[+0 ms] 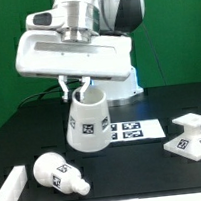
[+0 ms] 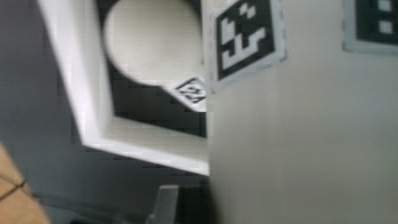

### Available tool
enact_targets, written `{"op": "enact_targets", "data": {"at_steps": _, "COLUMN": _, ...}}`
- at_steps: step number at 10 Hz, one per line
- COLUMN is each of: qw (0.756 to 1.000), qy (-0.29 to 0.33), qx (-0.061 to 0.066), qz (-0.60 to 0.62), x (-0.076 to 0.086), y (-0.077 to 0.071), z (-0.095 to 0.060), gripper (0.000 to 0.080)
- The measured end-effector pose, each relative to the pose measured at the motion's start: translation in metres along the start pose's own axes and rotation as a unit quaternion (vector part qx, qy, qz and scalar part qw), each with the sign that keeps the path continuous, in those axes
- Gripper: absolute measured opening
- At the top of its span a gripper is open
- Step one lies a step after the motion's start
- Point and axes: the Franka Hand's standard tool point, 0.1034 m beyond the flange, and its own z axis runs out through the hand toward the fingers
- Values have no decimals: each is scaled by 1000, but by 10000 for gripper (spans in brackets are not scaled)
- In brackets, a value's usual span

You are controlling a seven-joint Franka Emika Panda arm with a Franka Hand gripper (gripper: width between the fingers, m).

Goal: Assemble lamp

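Observation:
The white cone shade [image 1: 87, 122] hangs from my gripper over the middle of the black table, a tag on its side. My gripper [image 1: 77, 88] is over its top rim and is shut on the shade's wall, one finger [image 1: 66, 87] outside. In the wrist view the shade's wall [image 2: 302, 130] fills one side, and one finger [image 2: 178, 205] shows close beside it; the other is hidden. The bulb [image 1: 58, 173] lies on its side at the exterior view's front left and also shows in the wrist view [image 2: 151, 40]. The waisted base [image 1: 190, 137] stands at the exterior view's right.
The marker board [image 1: 128, 132] lies flat just behind the shade. A white raised frame edge [image 1: 12, 188] runs along the table's front left corner, and it shows beside the bulb in the wrist view [image 2: 107, 130]. A green wall stands behind.

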Motion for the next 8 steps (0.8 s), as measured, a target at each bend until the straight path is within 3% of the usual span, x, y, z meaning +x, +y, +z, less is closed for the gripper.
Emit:
{"op": "enact_targets", "data": {"at_steps": 2, "qw": 999, "qy": -30, "qx": 8, "qz": 33, "x": -21, "y": 2, "z": -4, "gripper": 48}}
{"op": "enact_targets", "data": {"at_steps": 5, "qw": 999, "qy": -31, "qx": 8, "qz": 28, "x": -22, "y": 1, "z": -2, "gripper": 48}}
{"op": "enact_targets", "data": {"at_steps": 6, "qw": 1000, "qy": 11, "qx": -4, "qz": 23, "x": -20, "y": -8, "z": 1, "gripper": 48}}
{"op": "enact_targets", "data": {"at_steps": 7, "qw": 1000, "qy": -25, "qx": 8, "qz": 14, "x": -41, "y": -22, "z": 17, "gripper": 48}}
{"op": "enact_targets", "data": {"at_steps": 8, "qw": 999, "qy": -28, "qx": 10, "qz": 13, "x": -41, "y": -23, "z": 18, "gripper": 48}}
